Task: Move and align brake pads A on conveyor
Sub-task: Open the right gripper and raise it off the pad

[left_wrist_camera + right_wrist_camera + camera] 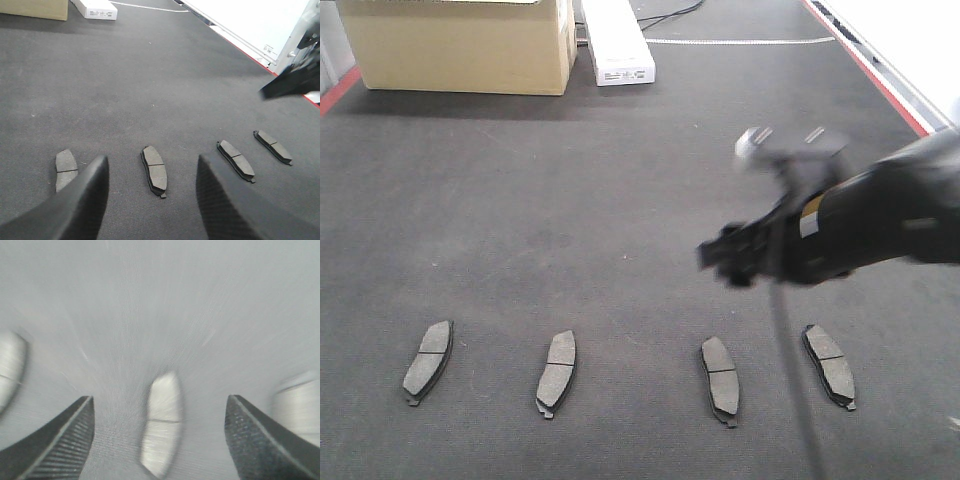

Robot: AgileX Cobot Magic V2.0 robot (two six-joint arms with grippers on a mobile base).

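Four brake pads A [428,362] [557,373] [721,379] [830,365] are lying in a row on the conveyor [570,220], apart from one another. The right gripper [159,427] is hanging released above the belt, jaws spread, with one pad [161,425] showing below and between its fingers in a blurred wrist view. The left gripper [152,187] is also standing released, a pad [154,170] lying just beyond the gap between its fingers. Far behind both pincers a cardboard box [460,45] and a white box [615,40] are resting on the belt.

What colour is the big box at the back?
The cardboard box is light tan, clearest in the front-facing view.
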